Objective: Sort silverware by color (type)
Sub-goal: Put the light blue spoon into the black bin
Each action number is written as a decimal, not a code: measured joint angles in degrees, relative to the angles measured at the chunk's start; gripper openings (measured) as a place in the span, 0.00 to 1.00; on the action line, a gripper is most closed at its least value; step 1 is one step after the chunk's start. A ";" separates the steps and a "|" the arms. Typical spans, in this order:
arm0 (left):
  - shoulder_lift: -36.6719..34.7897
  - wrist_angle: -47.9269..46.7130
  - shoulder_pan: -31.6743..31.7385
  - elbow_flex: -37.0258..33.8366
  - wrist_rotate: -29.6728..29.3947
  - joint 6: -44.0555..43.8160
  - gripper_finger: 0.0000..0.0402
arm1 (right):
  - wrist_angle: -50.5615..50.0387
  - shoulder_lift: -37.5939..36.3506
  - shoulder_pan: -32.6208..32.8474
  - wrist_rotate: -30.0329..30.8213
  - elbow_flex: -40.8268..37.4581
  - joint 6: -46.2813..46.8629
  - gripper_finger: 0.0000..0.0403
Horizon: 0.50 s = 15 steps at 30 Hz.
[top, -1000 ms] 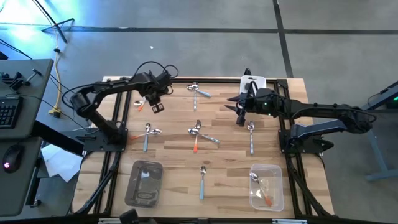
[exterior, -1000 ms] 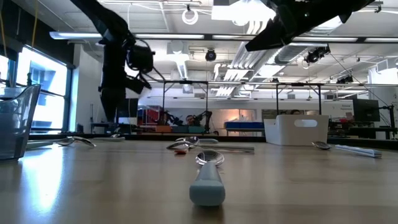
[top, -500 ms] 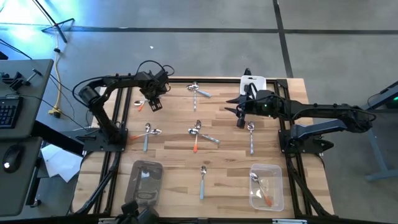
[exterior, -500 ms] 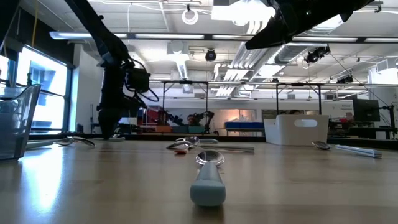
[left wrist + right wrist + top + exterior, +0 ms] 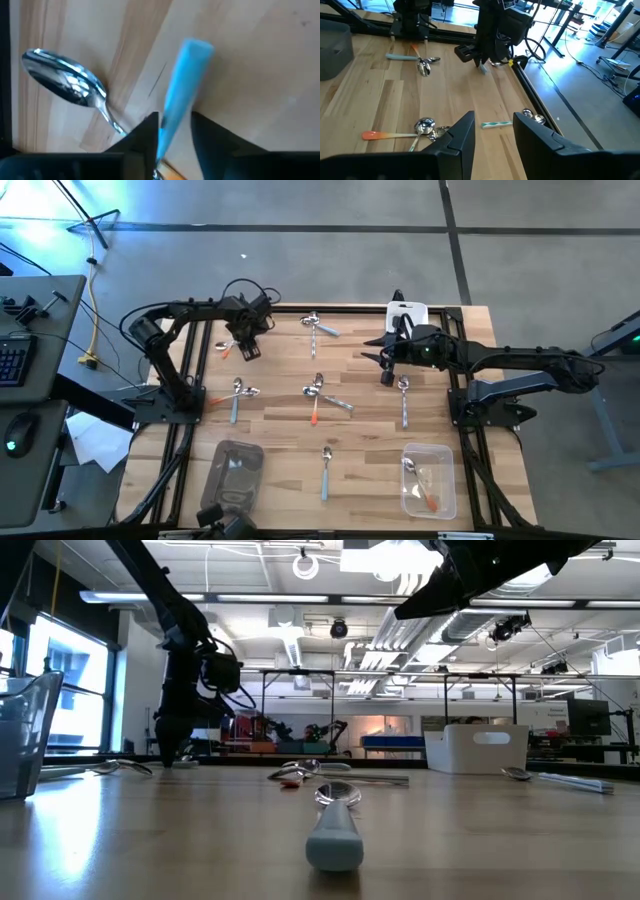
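The left hand [image 5: 172, 131] is about to pinch a blue spoon [image 5: 182, 85] by its handle. It could slip out. The right hand [image 5: 492, 131] waits, partly open.

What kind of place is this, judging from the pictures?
Probably a robotics lab or workshop. Two dark robot arms are mounted on a light wooden slatted table; bright strip ceiling lights and exposed ducts hang above, and a black computer keyboard sits on a side desk.
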 joint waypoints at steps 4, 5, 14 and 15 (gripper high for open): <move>-0.07 -0.42 -0.46 0.02 -0.51 0.91 0.08 | 0.00 0.00 0.00 -0.01 0.00 -0.01 0.29; -0.15 -0.47 -0.46 0.09 -0.72 0.92 0.05 | -0.02 0.00 0.00 -0.01 0.00 -0.01 0.29; -2.17 -3.41 -1.71 0.02 -0.36 0.54 0.00 | -0.02 0.00 0.00 -0.01 0.00 -0.01 0.29; -2.63 -4.05 -2.07 0.02 -0.12 0.07 0.00 | -0.02 0.00 0.00 -0.01 0.00 -0.01 0.29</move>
